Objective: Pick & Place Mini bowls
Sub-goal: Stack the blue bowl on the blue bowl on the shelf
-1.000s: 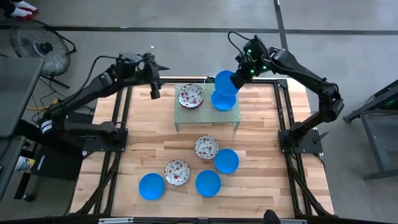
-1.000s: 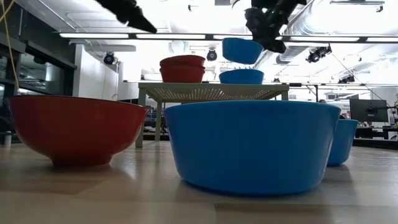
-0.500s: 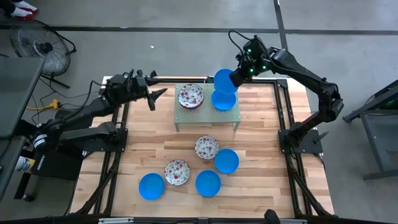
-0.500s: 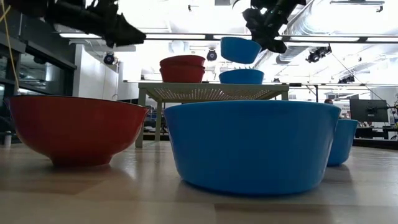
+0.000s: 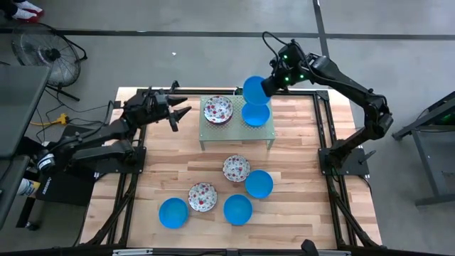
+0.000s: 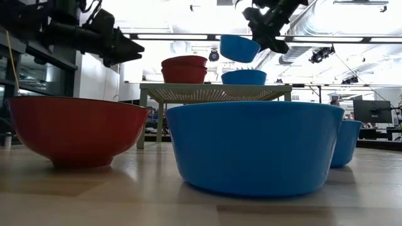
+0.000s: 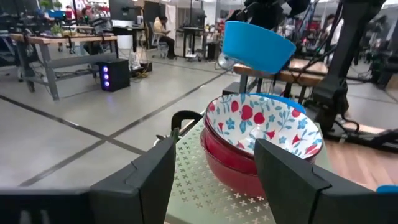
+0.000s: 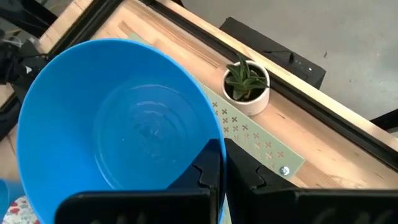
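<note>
A green perforated stand (image 5: pixel 236 131) at the table's far middle carries a floral mini bowl (image 5: pixel 218 109), stacked on a red-sided one (image 6: pixel 184 74), and a blue mini bowl (image 5: pixel 256 115). My right gripper (image 5: pixel 265 88) is shut on another blue bowl (image 5: pixel 254 89), held above the one on the stand. My left gripper (image 5: pixel 180 116) hangs open and level to the left of the stand, pointing at the floral bowl (image 7: pixel 261 127). Two floral bowls (image 5: pixel 235 168) (image 5: pixel 202 196) and three blue bowls (image 5: pixel 259 183) (image 5: pixel 237 209) (image 5: pixel 173 212) sit on the near half of the table. My right gripper pinches the blue bowl's rim (image 8: pixel 216 149), one finger inside the bowl and one outside. The fingers come slanting down from the table's far right. The bowl is lifted clear and tilted, above the blue bowl (image 6: pixel 244 77) on the stand.
A small potted plant (image 8: pixel 247 84) stands on the table's far edge behind the stand. The near bowls lie clustered at the middle. Bare wood shows along the table's left (image 5: pixel 160 156) and right (image 5: pixel 298 163) sides.
My left gripper has come down beside the stand's left end, tipping from pointing down to level and rolling as it sank; it stays open. The blue bowl in my right gripper has tilted slightly more.
</note>
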You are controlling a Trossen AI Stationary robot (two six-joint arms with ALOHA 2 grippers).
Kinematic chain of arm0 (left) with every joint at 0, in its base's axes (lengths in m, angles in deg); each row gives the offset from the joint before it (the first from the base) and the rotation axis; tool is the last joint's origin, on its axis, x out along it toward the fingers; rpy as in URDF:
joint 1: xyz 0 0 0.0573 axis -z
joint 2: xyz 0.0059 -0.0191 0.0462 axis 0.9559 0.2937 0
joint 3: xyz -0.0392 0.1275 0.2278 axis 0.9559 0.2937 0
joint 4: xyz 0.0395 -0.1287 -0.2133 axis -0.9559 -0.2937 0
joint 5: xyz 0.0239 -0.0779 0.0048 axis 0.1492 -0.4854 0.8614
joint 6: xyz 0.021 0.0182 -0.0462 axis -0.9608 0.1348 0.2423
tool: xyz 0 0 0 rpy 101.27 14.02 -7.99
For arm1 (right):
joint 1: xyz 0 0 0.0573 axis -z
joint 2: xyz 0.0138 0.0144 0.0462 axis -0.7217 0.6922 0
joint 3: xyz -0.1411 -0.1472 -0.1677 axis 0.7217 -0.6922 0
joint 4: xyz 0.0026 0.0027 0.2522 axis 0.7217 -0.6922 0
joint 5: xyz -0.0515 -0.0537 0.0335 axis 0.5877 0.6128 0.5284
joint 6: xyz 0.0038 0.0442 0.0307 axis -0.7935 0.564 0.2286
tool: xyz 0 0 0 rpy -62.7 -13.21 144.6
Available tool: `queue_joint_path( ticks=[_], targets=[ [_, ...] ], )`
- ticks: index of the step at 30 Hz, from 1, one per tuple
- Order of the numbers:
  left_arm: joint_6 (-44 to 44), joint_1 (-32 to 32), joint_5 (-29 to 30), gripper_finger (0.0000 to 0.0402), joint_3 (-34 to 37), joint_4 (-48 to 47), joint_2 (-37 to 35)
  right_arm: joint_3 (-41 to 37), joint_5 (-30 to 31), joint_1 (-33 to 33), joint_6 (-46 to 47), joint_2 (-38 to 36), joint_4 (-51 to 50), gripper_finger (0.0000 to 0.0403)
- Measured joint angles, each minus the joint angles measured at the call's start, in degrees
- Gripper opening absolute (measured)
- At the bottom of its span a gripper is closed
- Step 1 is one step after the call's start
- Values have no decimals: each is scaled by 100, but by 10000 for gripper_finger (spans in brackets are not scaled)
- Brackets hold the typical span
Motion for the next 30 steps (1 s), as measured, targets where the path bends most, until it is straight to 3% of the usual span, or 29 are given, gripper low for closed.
queue_joint_path(
  ticks=[12,23,26,30],
  targets=[
    [-37,0,-85,213,186,240,12,-2,42,-2,-403,0,66,0],
    [311,182,407,213,184,397,7,-4,-532,0,-1049,0,36,0],
    [312,676,855,213,184,406,66,-4,-564,0,-1214,0,-81,0],
    [167,1440,1929,213,261,540,89,-4,-568,0,-1365,0,-334,0]
  ],
)
